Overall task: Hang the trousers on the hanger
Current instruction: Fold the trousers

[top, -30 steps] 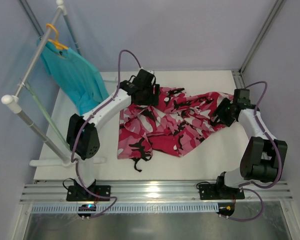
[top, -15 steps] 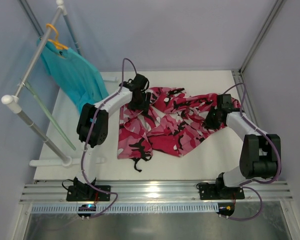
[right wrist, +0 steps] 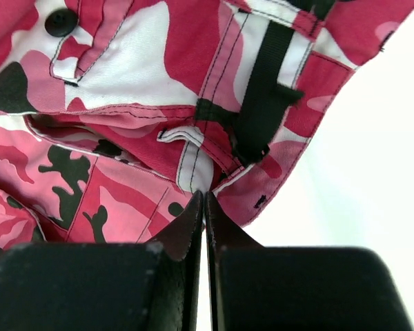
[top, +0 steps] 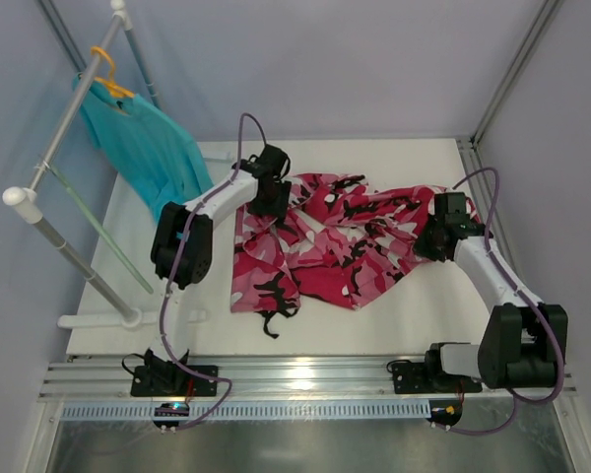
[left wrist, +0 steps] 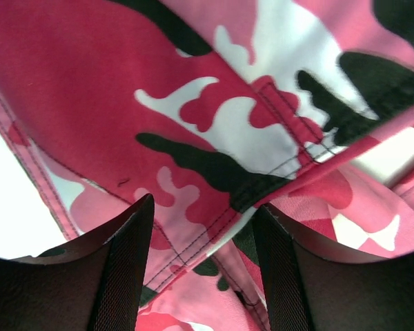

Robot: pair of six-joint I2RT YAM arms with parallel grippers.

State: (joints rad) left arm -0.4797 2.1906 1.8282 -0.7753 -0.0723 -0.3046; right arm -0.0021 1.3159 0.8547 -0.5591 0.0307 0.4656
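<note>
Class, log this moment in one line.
left claw: open, astride trousers fold | right claw: shut on trousers edge | hanger: untouched, far left

I can't read any text, label, brand, number or sign in any of the three views. The trousers (top: 325, 246) carry camo print only, and both wrist views show stitching but no legible tag.

pink-red camouflage trousers (top: 345, 246) with black and white patches, orange hanger (top: 100, 230), teal garment (top: 148, 148)
</note>
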